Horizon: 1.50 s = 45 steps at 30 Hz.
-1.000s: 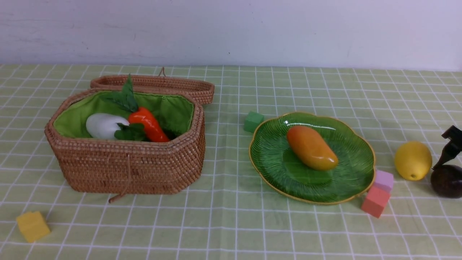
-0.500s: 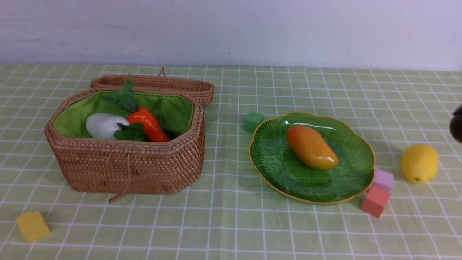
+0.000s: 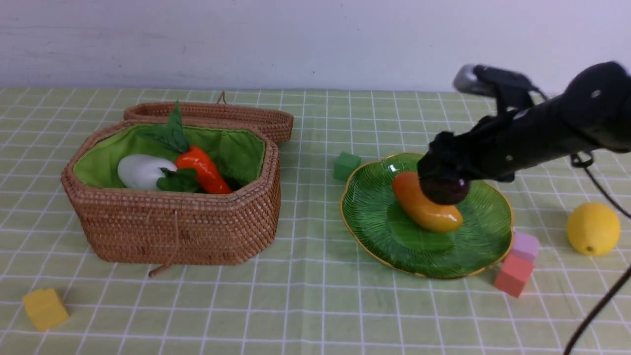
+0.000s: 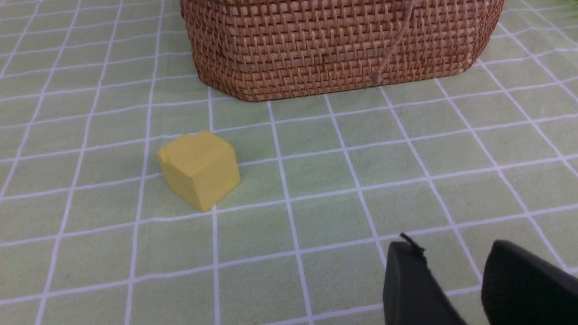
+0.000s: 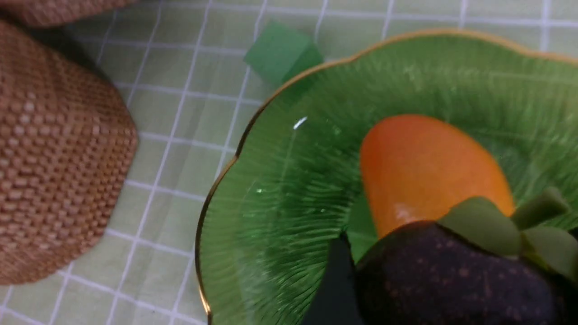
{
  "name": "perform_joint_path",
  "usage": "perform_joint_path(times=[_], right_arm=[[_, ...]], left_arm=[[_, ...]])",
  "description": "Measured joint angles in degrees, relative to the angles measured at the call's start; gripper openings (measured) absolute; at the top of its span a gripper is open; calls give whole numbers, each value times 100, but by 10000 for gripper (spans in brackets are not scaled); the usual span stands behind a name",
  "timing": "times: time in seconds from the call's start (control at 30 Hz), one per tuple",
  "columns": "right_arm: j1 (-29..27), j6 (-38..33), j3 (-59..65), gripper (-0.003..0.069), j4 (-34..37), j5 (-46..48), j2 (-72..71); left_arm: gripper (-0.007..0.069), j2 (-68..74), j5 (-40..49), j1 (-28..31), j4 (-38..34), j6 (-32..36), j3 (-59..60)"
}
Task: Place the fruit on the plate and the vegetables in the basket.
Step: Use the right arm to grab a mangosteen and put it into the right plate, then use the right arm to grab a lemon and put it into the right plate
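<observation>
- Green checked cloth (image 3: 315,305) covers the counter.
- Right gripper (image 3: 443,170), clamped on the dark fruit (image 3: 444,190), hangs over the plate (image 3: 374,217), above the mango (image 3: 426,209).
- Lemon (image 3: 593,228) lies right of the plate.
- Left gripper (image 4: 456,284) jaws stand slightly apart, empty.

Right end effector (image 3: 443,183) blurred — hides part of mango (image 3: 428,211); eggplant, gourd unseen.

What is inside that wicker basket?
In the basket, a white radish and an orange carrot, both leafy, lie on green lining. Its near wall hides whatever lies lower down.
</observation>
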Motion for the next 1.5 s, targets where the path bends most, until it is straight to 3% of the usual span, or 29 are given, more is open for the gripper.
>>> perform_joint_path(times=[0.4,0.63,0.8,0.9,1.03,1.07,1.1,1.17,1.23,1.5], right_arm=[[254,-411,0,568,-115,399,189],[254,-400,0,678,-301,512,-167],[232,-340,0,664,-1050,573,-548],[10,369,-38,657,-1888,780,-812],[-696,2442,-271,653,-2960,1133,-1012],[-738,2563,-283,653,-3005,1151,-1010],[-984,3350,-331,652,-3227,1281,-1026],[-1343,4163,-352,650,-3460,1538,-1007],[-1599,4513,-352,648,-3530,1817,-915],[-1795,4639,-352,645,-3683,1716,-109]], left_arm=[[238,0,0,0,0,0,0],[238,0,0,0,0,0,0],[238,0,0,0,0,0,0],[238,0,0,0,0,0,0],[238,0,0,0,0,0,0],[238,0,0,0,0,0,0],[238,0,0,0,0,0,0],[238,0,0,0,0,0,0],[238,0,0,0,0,0,0],[238,0,0,0,0,0,0]])
